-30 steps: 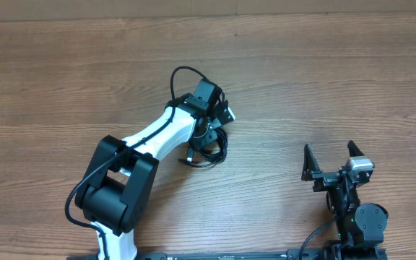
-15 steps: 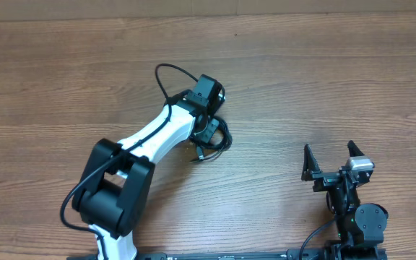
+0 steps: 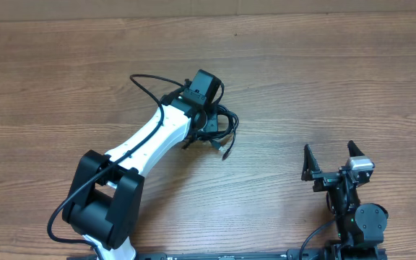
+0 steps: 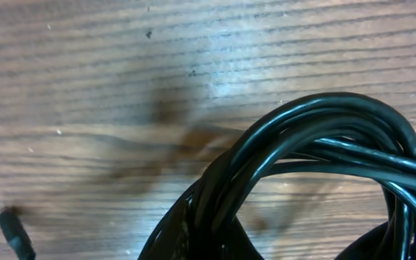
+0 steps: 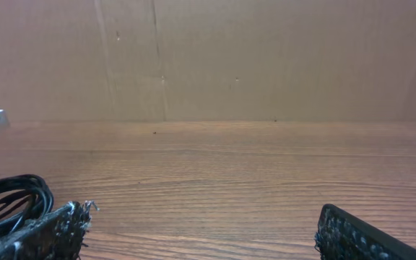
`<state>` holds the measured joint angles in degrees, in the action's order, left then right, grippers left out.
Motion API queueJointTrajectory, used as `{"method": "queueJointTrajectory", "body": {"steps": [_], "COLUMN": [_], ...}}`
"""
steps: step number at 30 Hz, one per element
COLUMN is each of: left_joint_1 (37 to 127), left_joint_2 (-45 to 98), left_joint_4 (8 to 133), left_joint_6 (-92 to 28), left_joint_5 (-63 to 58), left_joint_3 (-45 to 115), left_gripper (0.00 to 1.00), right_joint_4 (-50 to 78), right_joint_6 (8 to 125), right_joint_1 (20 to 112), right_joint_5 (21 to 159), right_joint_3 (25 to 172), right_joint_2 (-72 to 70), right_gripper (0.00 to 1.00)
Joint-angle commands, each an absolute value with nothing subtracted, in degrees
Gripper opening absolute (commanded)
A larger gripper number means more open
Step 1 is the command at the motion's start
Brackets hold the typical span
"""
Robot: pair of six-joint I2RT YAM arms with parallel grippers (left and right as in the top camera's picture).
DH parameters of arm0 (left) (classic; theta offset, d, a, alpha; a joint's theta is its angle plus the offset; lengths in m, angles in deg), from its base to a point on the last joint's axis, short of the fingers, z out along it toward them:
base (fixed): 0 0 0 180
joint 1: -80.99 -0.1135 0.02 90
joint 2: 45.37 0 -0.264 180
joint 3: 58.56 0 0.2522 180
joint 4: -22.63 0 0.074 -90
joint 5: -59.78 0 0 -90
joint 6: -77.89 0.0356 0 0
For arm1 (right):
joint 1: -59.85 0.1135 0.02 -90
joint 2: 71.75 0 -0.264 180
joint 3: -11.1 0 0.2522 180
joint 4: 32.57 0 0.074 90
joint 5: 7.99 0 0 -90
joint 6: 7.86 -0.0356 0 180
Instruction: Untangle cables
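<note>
L hand (image 3: 208, 121) clamped on cables (image 4: 230, 173), arm stretched fwd; R hand (image 3: 329, 150) wide open.

My left arm (image 3: 150, 141) reaches forward and rightward with the wrist bent down, and my left tool (image 3: 208, 121) is clamped tight. My right arm (image 3: 358, 217) sits folded by its base, with my right tool (image 3: 330, 153) spread wide and pointing forward.

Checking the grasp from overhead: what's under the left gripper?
A bundle of black cables sits beneath the left gripper; loops and one plug end poke out beside it. The wrist covers the fingers, so the pinch point itself is hidden.
</note>
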<state>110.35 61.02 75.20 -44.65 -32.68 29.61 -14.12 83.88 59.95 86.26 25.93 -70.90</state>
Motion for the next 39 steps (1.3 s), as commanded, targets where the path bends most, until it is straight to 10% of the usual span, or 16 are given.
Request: {"method": "queueJointTrajectory", "body": {"steps": [1, 20, 32, 39], "left_joint_1": [110.3, 112.2, 113.1, 113.2], "left_joint_2": [59.5, 59.5, 59.5, 59.5], "left_joint_4": [76.1, 79.7, 84.7, 84.8], "left_joint_6": [-48.7, -49.7, -81.8, -78.3], "left_joint_5": [-31.2, -31.3, -26.8, -20.5], "left_joint_3": [30.8, 30.1, 29.8, 30.5], "left_gripper": [0.04, 0.04, 0.04, 0.04], "right_joint_4": [-14.4, -14.4, -14.4, -14.4], "right_joint_6": [84.1, 84.1, 84.1, 84.1], "right_joint_1": [60.2, 60.2, 60.2, 60.2], "right_joint_5": [85.9, 85.9, 85.9, 85.9], "right_joint_3": [25.3, 25.3, 25.3, 25.3], "right_joint_2": [-71.4, -71.4, -71.4, -71.4], "right_gripper": [1.00, 1.00, 1.00, 1.00]}}
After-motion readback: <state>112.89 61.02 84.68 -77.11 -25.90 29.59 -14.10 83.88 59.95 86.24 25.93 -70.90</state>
